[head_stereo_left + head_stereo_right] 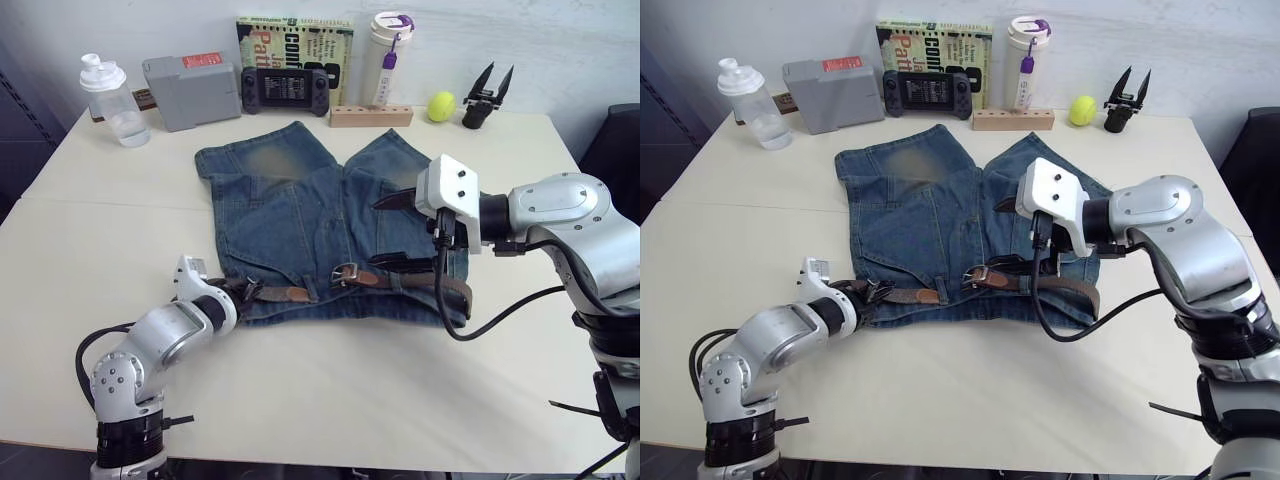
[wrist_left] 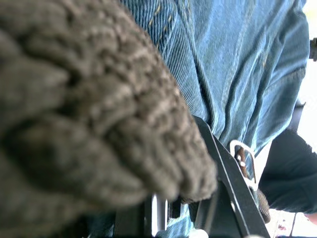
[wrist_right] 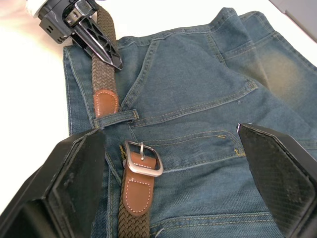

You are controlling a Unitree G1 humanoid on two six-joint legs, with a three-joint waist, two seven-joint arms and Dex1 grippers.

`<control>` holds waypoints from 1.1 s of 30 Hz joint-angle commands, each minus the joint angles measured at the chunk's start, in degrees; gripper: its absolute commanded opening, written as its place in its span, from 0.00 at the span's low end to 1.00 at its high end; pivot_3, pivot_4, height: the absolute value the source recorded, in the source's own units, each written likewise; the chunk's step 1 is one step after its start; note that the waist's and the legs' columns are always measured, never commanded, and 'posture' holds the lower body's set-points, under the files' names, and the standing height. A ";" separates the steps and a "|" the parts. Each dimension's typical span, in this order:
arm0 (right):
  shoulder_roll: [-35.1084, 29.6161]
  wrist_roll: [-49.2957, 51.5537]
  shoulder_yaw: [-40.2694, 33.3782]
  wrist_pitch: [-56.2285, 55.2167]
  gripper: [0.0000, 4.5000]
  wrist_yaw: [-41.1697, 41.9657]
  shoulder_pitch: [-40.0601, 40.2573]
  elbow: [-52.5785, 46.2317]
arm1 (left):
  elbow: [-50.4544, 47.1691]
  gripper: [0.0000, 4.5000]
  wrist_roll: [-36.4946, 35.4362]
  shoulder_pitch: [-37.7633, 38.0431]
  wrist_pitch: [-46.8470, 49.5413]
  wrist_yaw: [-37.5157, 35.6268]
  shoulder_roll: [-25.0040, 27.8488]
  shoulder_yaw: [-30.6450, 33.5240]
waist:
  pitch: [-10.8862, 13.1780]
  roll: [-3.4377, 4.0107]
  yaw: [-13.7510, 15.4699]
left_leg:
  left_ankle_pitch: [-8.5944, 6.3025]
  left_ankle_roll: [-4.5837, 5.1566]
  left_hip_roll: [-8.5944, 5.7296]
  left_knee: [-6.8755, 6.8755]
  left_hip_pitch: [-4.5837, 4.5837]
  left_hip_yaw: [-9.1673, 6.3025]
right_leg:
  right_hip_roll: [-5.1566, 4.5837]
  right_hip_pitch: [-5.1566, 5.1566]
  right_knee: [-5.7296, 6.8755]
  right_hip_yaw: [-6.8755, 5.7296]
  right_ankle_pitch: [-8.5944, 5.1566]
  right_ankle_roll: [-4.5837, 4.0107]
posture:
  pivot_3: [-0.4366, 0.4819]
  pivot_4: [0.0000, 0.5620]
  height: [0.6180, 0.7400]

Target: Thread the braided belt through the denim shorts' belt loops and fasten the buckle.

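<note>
Nearest, left two-fingered black gripper (image 3: 81,25) clamped on the dark-brown woven braided belt (image 3: 104,64) at the waistband's left end, tan leather tip (image 3: 105,103) just short of a narrow blue denim belt loop (image 3: 115,119). Probably mid-threading: next, tip to be fed under that loop, then on to the silver rectangular metal buckle (image 3: 142,158) just beyond. Right black gripper (image 3: 168,173) hovering wide open above the faded blue denim shorts (image 1: 300,215), holding nothing. One belt, one buckle, one pair of shorts on the pale table (image 1: 330,400); loops not all countable.
</note>
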 commanded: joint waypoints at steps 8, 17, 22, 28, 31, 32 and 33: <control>-0.71 0.78 -3.17 1.72 0.99 -1.37 -0.27 -2.83 | -1.93 0.00 4.80 -2.18 -4.77 -4.34 2.95 -4.43 | 0.04 0.07 -0.01 | 0.10 0.16 0.01 -0.02 0.00 -0.01 | 0.03 0.00 -0.02 -0.03 0.00 0.00 | 0.48 0.27 0.62; -1.47 0.26 -2.70 2.98 0.99 -1.88 -0.49 -3.83 | 1.07 0.00 8.79 -2.76 -2.26 -9.12 0.71 -12.35 | 0.07 0.11 0.10 | 0.08 0.17 -0.01 -0.03 -0.05 -0.02 | 0.03 0.01 -0.09 -0.06 0.00 0.00 | 0.48 0.27 0.62; -3.23 1.00 -3.59 5.45 0.99 -2.95 2.71 -8.00 | 4.36 0.00 7.58 -3.31 -2.42 -8.79 -2.23 -13.69 | 0.14 0.28 0.54 | -0.04 -0.04 0.00 -0.04 -0.04 -0.09 | 0.02 0.04 -0.09 -0.09 0.00 0.00 | 0.48 0.27 0.62; -4.55 -10.55 3.39 -4.60 0.99 -6.85 11.72 -14.40 | 8.20 0.00 6.42 -3.78 0.01 -9.33 -3.31 -14.90 | 0.05 0.45 1.78 | -0.05 -0.04 -0.02 -0.03 0.00 -0.16 | -0.01 0.18 -0.21 -0.20 0.01 0.03 | 0.48 0.27 0.62; -3.22 -20.84 8.08 -17.12 0.99 -10.91 15.35 -13.28 | 9.18 0.00 5.83 -4.14 0.64 -9.20 -3.42 -15.05 | 0.01 0.58 1.95 | -0.08 -0.09 -0.04 -0.04 0.02 -0.18 | 0.01 0.26 -0.38 -0.24 0.06 0.11 | 0.48 0.27 0.62; -2.50 -24.05 9.35 -21.68 0.99 -12.62 16.31 -12.15 | 9.55 0.00 5.61 -4.11 0.94 -9.04 -3.39 -15.22 | 0.01 0.59 1.97 | -0.08 -0.09 -0.06 -0.04 0.01 -0.18 | 0.01 0.26 -0.39 -0.24 0.06 0.12 | 0.48 0.27 0.62; -2.09 -27.66 10.85 -26.32 0.99 -14.30 17.13 -10.84 | 10.03 0.00 5.48 -3.99 1.49 -8.91 -3.19 -15.51 | 0.00 0.60 1.98 | -0.08 -0.10 -0.08 -0.05 0.01 -0.18 | 0.02 0.27 -0.42 -0.24 0.08 0.15 | 0.48 0.27 0.62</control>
